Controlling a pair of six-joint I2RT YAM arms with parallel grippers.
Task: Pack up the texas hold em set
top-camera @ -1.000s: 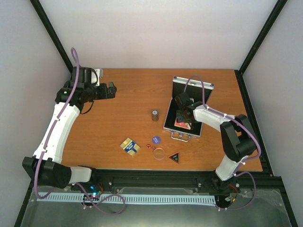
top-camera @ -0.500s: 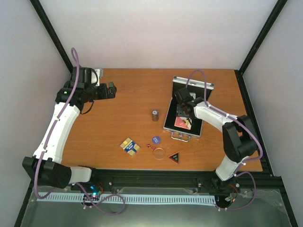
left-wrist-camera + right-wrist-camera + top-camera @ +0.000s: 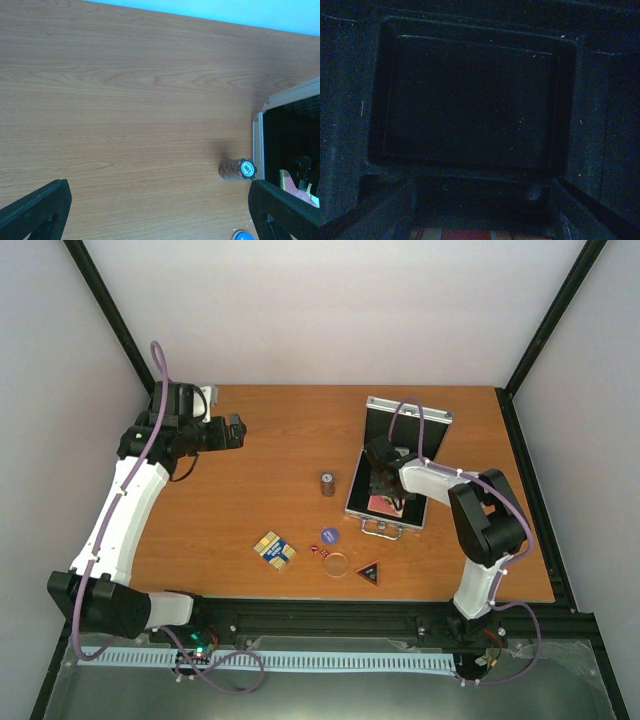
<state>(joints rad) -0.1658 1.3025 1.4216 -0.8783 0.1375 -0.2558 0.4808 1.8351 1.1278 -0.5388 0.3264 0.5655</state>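
The right gripper (image 3: 383,478), jaws spread wide and holding nothing, hung inside the open silver case (image 3: 384,528) just above the red card deck (image 3: 386,503). Its elbow had swung in closer to the case than a second before. The left gripper (image 3: 236,430), also wide open, had not moved, and the dark cylinder (image 3: 327,484), blue-gold deck (image 3: 274,549) and blue chip (image 3: 329,535) lay on the table to the right gripper's left.

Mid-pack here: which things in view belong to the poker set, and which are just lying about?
Set: case, red deck, blue-gold deck, chip stack, blue chip, clear disc, black triangle, red dice.
Not the set: table, frame rail, cables.
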